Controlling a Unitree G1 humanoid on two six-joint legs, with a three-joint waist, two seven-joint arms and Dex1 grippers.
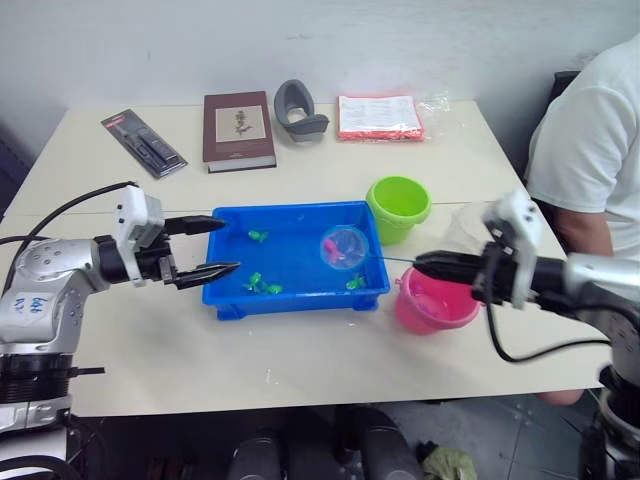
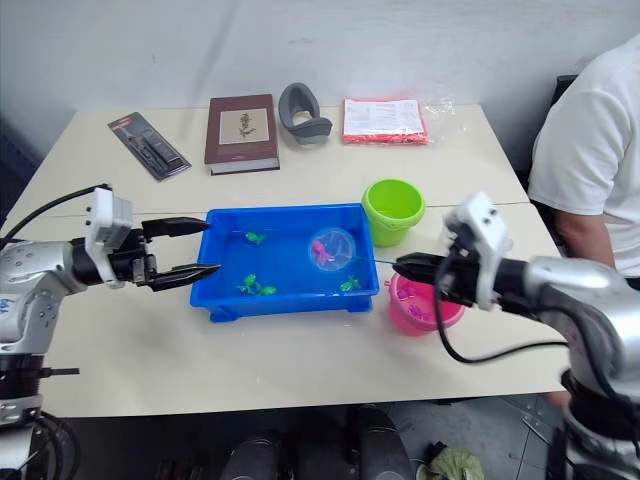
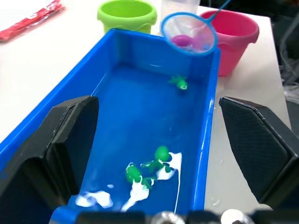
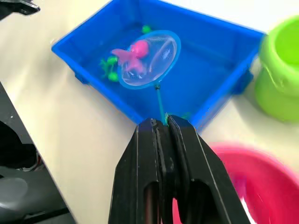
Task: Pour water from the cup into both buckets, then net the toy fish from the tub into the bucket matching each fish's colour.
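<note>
So our right pincer (image 4: pixel 160 122) is clamped tight on the thin handle of the net (image 4: pixel 148 58), and the hoop is hanging over the right-hand part of the blue tub (image 1: pixel 232 268) with a pink fish (image 4: pixel 134 52) sitting in the mesh. The pink bucket (image 1: pixel 436 302) is right below our right pincer, just beside the tub's right end, and the green bucket (image 1: pixel 398 207) stands touching or nearly touching the tub's far right corner. The clear cup (image 1: pixel 462 228) is behind the pink bucket, partly hidden by our arm.

Our left pincer (image 1: pixel 213 246) is spread wide, holding nothing, fingers pointing at the tub's left end and just about reaching its rim. There are a few green fish (image 3: pixel 157 164) in the tub, some near the front wall and one (image 1: pixel 258 236) toward the back.

At the back of the bench (image 1: pixel 150 340) there's a brown book (image 1: pixel 238 128), a grey holder (image 1: pixel 298 108) and a red packet (image 1: pixel 379 117). A person in a white shirt (image 1: pixel 590 150) is off to our right.
</note>
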